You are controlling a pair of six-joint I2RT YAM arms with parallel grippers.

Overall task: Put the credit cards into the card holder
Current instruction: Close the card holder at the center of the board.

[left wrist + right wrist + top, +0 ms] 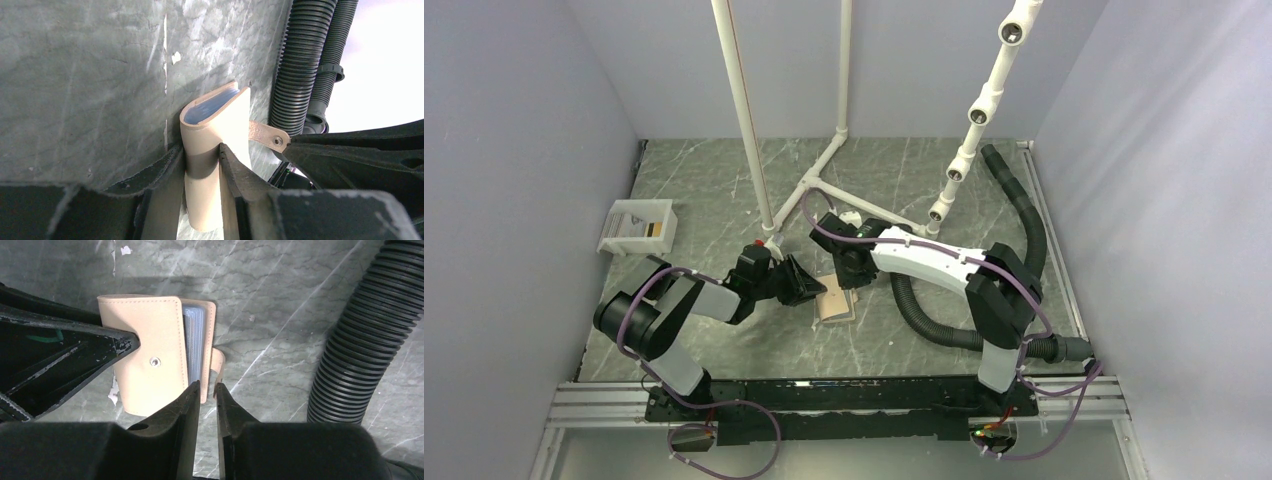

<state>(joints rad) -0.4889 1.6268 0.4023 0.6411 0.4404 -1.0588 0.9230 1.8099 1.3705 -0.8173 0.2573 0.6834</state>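
The left gripper's (200,150) fingers (235,175) are clamped on the folded spine of the tan card holder (215,120), one finger pressed against each cover. Beyond their tips the holder gapes slightly, showing its bluish-grey pocket (210,105). Its closing tab (267,135) juts out toward the right arm.

On the opposite side, the right gripper's (206,385) fingers (187,405) stand only narrowly parted. They straddle the end of the holder's closing tab, beyond its open edge, and a sliver of worktop shows between cover and finger, so they clamp nothing. The front cover, with its small metal snap (155,361), lies just left of these fingers, and the left gripper's dark tip meets it at the far left edge. Whether the holder rests on the grey marbled worktop (280,290) or hangs just above it cannot be told.

A black corrugated hose (360,340) curves along the worktop to the right of the right fingers, apart from the holder. Well away to the left, behind the left arm, sits a white plastic tray (629,215) with something dark inside, too small to identify. A white pipe frame (749,120) rises from the worktop beyond both grippers.
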